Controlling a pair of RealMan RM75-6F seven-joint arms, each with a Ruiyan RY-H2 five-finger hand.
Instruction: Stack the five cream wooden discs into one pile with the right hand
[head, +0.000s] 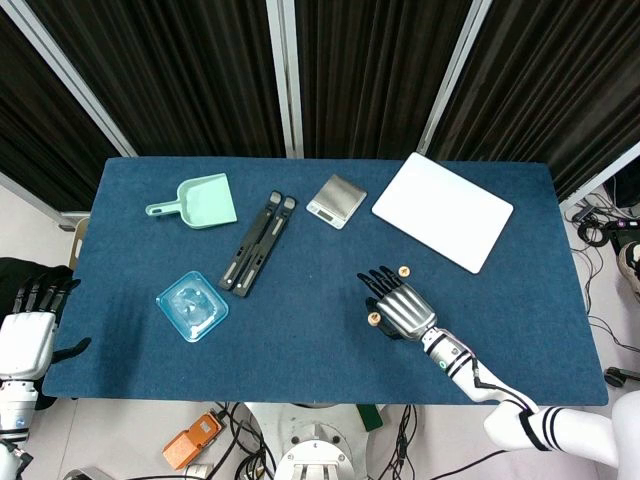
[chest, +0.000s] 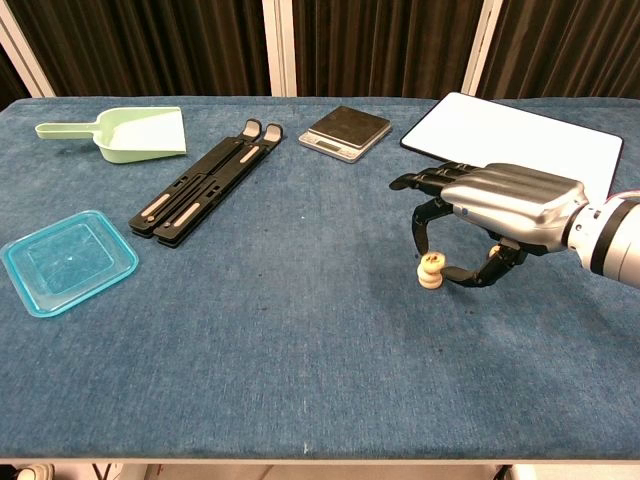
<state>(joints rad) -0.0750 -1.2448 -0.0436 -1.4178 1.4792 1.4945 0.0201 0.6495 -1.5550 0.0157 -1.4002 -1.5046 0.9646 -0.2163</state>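
Observation:
A short pile of cream wooden discs stands on the blue table right of centre; in the head view the pile peeks out at the hand's left edge. My right hand arches over it, thumb and a finger closed around the top disc, which lies flat on the pile. One more cream disc lies alone just beyond the right hand. Any other discs are hidden under the hand. My left hand hangs off the table's near left corner, fingers spread, holding nothing.
A white board lies at the back right, a small scale beside it. A black folded stand, a green dustpan and a clear blue lid occupy the left half.

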